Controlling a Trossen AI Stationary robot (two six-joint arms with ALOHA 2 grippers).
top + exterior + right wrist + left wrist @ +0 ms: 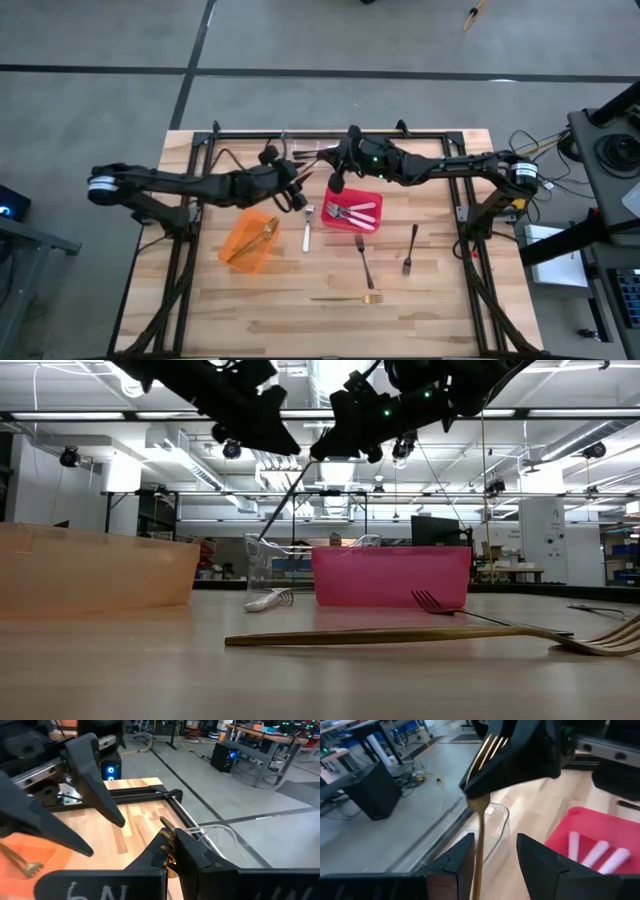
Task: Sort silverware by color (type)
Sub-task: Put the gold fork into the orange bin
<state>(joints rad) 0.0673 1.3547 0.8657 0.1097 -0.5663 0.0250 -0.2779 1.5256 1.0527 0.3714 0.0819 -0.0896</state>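
Gold fork (480, 815) caught mid-air between both tools, over the back of the table (440, 310)

Going left to right: orange bin (240, 250) with gold pieces in it, then the left tool (494, 842), fingers apart with the fork's handle running down between them, close to one finger. The right tool (337, 182) is clamped tight on the tine end. Further right is the red bin (352, 225), then two black forks (411, 250) lying flat on the wood.

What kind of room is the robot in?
Probably a robotics lab or workshop: a bare concrete floor, computer towers on the floor, and more workbenches loaded with gear in the background.
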